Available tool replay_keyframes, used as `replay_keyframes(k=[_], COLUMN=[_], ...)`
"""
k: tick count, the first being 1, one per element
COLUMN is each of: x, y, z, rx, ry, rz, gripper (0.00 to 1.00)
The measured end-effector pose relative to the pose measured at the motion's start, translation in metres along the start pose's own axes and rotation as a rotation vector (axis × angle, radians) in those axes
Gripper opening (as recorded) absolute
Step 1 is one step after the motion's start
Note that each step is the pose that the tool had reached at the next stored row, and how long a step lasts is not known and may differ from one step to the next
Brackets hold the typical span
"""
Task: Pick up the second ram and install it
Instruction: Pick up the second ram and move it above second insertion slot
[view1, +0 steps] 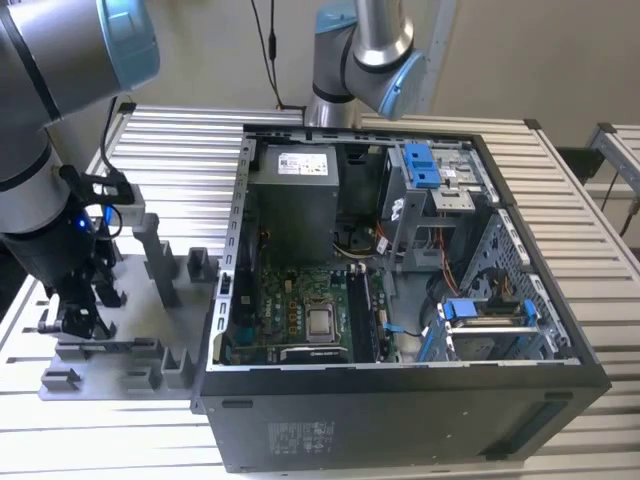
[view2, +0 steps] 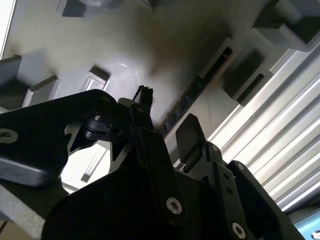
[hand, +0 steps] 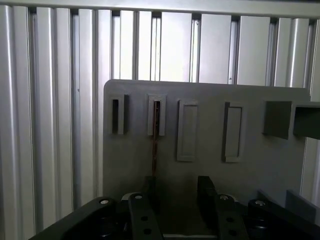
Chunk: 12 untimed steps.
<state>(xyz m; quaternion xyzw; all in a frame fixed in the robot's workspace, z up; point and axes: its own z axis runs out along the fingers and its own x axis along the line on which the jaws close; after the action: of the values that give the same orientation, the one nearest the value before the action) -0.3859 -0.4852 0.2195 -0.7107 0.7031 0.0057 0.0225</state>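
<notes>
Second ram: a long, narrow, dark stick (hand: 155, 145) is seen edge-on in the first wrist view, as a thin brownish line.
Surface: in the second wrist view a row of small dark chips is made out along its flat side (view2: 197, 87).
Place: it is stood on edge in a narrow slot of the grey holder plate (hand: 130, 160), with its far end seated in a raised light-grey block.
Jaws: the black jaws of the gripper (hand: 177, 185) are held apart, with the near end of the stick lying at the gap between them; whether it is touched cannot be told.
Holder plate: it is laid flat on the ribbed aluminium tabotop (view1: 180, 160), with grey upright blocks (view1: 160, 260) set on it.
Computer case: an opened black tower (view1: 400, 420) is laid just beside the plate, on the exterior view's right.
</notes>
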Motion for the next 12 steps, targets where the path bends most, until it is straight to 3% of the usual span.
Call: replay_keyframes(k=[12], x=[0.0003], y=[0.0002], z=[0.006], rx=[-0.0004], ry=[0.0003], rz=[0.0], gripper=[0.48])
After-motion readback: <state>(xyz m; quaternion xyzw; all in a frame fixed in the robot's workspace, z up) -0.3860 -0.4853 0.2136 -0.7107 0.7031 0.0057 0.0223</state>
